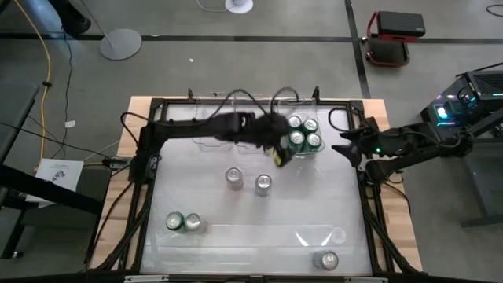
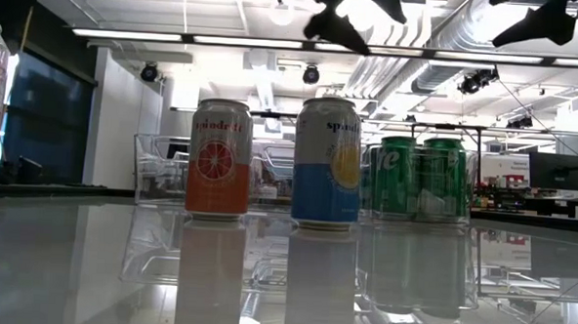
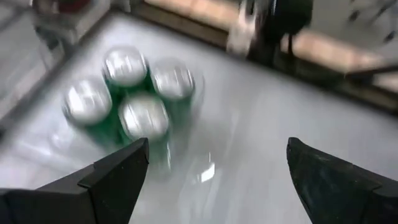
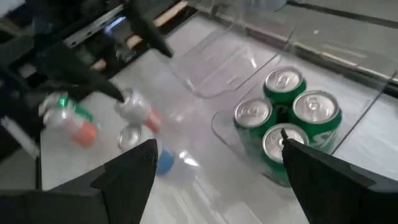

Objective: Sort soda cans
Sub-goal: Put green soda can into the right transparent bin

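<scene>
Your left hand (image 1: 277,151) stood spread wide and carried nothing, hovering just beside the four green cans (image 1: 303,133) on the side toward the middle of the bench (image 1: 204,200). In my judgement it had been placed there because that cluster is the green pile: the four stood packed together, touching, inside a clear bin (image 4: 367,112) at the far side of the bench, so like was grouped with like and the open fingers (image 3: 118,177) were free for another can.

Your right hand (image 1: 344,149) waited on the other side of the green cans, close to the bench edge, also spread wide and empty.

Outward from the green cans, nearer the middle of the bench, the orange-labelled can (image 2: 219,159) and the blue-and-yellow can (image 2: 327,164) stood side by side, slightly apart. Further out toward the near left corner stood a pair of cans (image 1: 182,222), touching, and one lone can (image 1: 327,259) stood near the near right corner.

Every can stood upright, long axis vertical, silver top facing up. I judged that this suited a grasp around the body from the side.
</scene>
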You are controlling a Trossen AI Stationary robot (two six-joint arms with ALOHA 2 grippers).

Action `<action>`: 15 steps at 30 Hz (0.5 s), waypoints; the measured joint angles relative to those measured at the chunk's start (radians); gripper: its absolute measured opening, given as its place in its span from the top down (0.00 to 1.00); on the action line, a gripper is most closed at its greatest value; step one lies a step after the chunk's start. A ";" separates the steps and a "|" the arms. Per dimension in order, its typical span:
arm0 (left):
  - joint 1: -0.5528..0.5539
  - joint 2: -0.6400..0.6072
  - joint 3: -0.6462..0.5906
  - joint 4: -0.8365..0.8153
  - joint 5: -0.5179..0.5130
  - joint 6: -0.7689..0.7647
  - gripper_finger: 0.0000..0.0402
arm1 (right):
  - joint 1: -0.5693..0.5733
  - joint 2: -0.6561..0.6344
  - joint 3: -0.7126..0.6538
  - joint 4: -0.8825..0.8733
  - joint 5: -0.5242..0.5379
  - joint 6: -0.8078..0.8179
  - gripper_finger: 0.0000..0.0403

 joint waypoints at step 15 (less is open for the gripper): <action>-0.499 -0.114 -0.011 -0.792 0.060 -0.644 0.12 | 0.000 0.028 0.000 0.070 -0.043 -0.178 0.18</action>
